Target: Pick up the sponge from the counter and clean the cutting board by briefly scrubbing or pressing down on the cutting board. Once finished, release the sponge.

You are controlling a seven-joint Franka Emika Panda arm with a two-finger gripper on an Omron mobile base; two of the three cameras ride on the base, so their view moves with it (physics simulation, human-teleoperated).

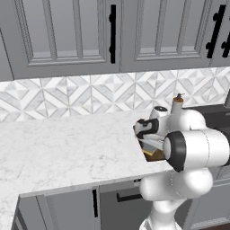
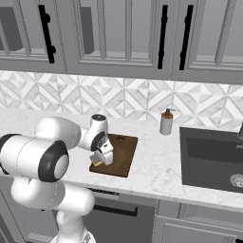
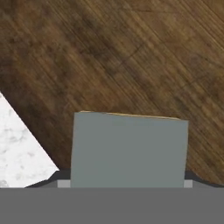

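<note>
The dark brown cutting board (image 3: 131,57) takes up most of the hand view, its wood grain running diagonally. My gripper (image 3: 126,180) is shut on the sponge (image 3: 129,148), whose grey face sits between the dark fingertips (image 3: 60,177), with a thin yellow edge along its top. In the right base view the gripper (image 2: 101,157) points down at the near left corner of the cutting board (image 2: 122,151), and the yellow of the sponge (image 2: 96,163) shows just under it. I cannot tell whether the sponge touches the wood. The white marble counter (image 1: 67,148) stretches to the left.
A soap dispenser (image 2: 166,122) stands behind the board toward the dark sink (image 2: 213,156) on the right. The tiled backsplash (image 2: 123,99) and grey upper cabinets (image 1: 67,36) rise behind the counter. My own arm (image 1: 193,148) hides most of the board in the left base view.
</note>
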